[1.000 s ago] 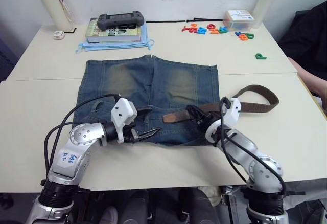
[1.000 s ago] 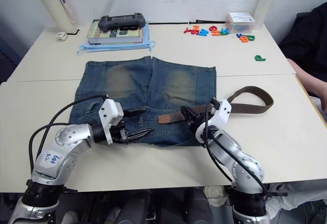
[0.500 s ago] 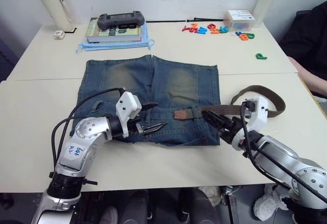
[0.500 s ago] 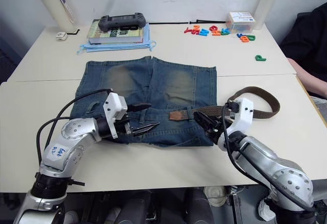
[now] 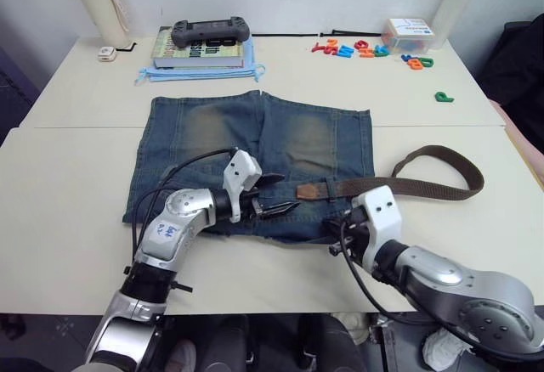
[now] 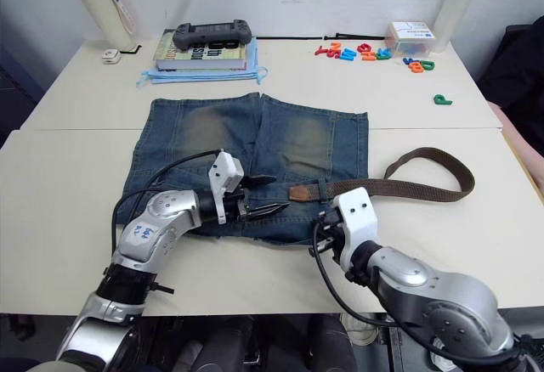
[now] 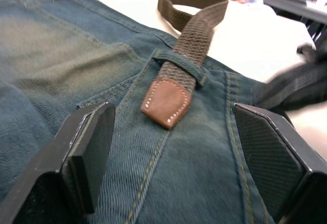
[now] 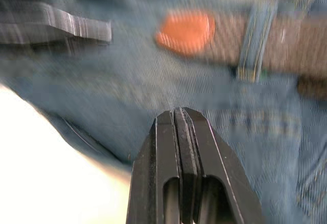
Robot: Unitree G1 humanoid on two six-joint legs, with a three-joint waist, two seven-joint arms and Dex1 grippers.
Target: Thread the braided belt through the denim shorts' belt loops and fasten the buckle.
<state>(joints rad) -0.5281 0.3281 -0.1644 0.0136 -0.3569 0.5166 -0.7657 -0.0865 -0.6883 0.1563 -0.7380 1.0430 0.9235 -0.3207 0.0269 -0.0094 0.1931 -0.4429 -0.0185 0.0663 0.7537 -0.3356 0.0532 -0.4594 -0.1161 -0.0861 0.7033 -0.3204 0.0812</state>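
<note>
Belt (image 5: 408, 188) through one loop (image 7: 180, 64) on shorts (image 5: 212, 134), buckle hidden, left gripper (image 5: 276, 195) spread apart, right gripper (image 8: 180, 127) pressed together, blurred.

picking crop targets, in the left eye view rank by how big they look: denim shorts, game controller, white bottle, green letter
1. denim shorts
2. white bottle
3. game controller, close to the bottle, so unsure
4. green letter

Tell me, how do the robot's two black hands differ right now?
The left hand has its two black fingers spread wide, pointing at the tan leather tip of the brown braided belt; the right hand has its fingers pressed shut with nothing between them. The left hand sits over the middle of the blue denim shorts, the right hand nearer their right side. Both hover over the shorts.
</note>
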